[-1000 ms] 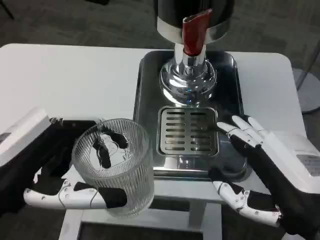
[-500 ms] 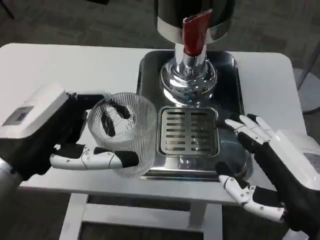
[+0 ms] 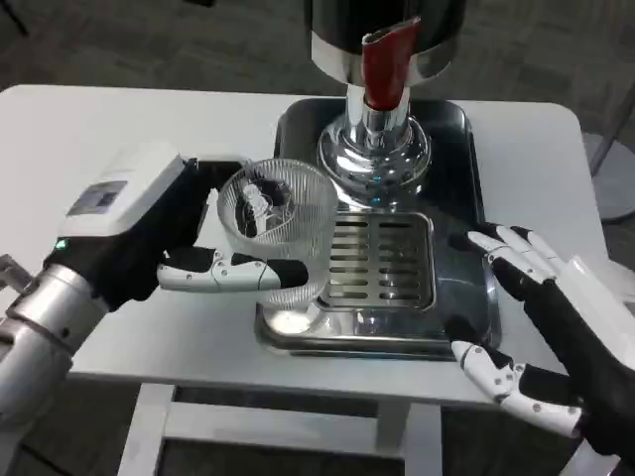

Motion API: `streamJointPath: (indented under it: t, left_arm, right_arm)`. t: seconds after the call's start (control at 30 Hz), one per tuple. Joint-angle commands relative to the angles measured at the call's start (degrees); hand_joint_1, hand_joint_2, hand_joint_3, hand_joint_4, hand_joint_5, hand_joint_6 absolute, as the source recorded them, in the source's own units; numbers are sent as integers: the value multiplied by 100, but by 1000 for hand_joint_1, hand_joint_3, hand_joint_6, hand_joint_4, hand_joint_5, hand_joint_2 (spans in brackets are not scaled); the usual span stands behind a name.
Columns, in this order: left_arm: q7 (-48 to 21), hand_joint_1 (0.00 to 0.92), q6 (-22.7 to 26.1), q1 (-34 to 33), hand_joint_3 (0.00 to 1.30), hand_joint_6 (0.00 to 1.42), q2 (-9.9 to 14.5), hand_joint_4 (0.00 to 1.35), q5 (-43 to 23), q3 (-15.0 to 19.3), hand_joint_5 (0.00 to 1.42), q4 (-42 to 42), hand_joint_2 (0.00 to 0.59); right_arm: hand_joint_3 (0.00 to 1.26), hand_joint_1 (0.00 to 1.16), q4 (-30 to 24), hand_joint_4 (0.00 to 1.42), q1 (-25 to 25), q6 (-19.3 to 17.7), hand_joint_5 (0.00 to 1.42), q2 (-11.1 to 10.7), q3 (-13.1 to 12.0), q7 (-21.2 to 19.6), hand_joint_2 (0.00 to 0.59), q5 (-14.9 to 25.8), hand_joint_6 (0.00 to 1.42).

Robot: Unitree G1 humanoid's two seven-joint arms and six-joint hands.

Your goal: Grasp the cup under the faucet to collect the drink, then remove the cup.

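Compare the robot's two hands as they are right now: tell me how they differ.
The left hand grips the ribbed clear cup, its fingers wrapped around the wall; the right hand holds nothing, fingers spread. The left hand is at the left edge of the steel tray; the right hand is at the tray's right front corner. Both have white-and-black fingers.
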Motion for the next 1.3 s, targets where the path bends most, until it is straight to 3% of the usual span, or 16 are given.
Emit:
streamJointPath:
  t: [0.03, 0.63, 0.93, 1.13, 1.23, 1.3]
  left_arm:
    - [339, 444, -131, -421, 952, 1424, -82, 1115, 194, -212, 1336, 373, 95]
    - [725, 443, -212, -1278, 943, 1424, -362, 1094, 623, -1023, 1326, 1475, 101]
    - [749, 375, -104, -1392, 735, 1384, -367, 768, 756, -1277, 1057, 1499, 95]
    - [752, 267, 27, -1434, 606, 1307, -350, 488, 889, -1383, 846, 1367, 111]
    - [730, 219, 126, -1419, 543, 1194, -338, 350, 958, -1411, 692, 1285, 104]
    - [652, 159, 206, -1419, 473, 1042, -326, 228, 961, -1437, 527, 1245, 101]
  right_arm:
    - [135, 431, -119, 43, 79, 3, 0, -42, -153, 5, 493, 109, 141]
    - [150, 429, -45, 44, 93, -36, 0, -187, -540, -56, 493, 472, 160]
    - [184, 428, -89, 71, 182, -19, 26, -250, -640, -59, 493, 610, 179]
    - [197, 428, -114, 82, 227, -34, 45, -255, -710, -71, 493, 698, 201]
    - [213, 428, -110, 93, 229, -40, 59, -268, -745, -79, 493, 754, 219]
    - [240, 428, -100, 102, 222, -40, 72, -278, -760, -77, 496, 797, 225]
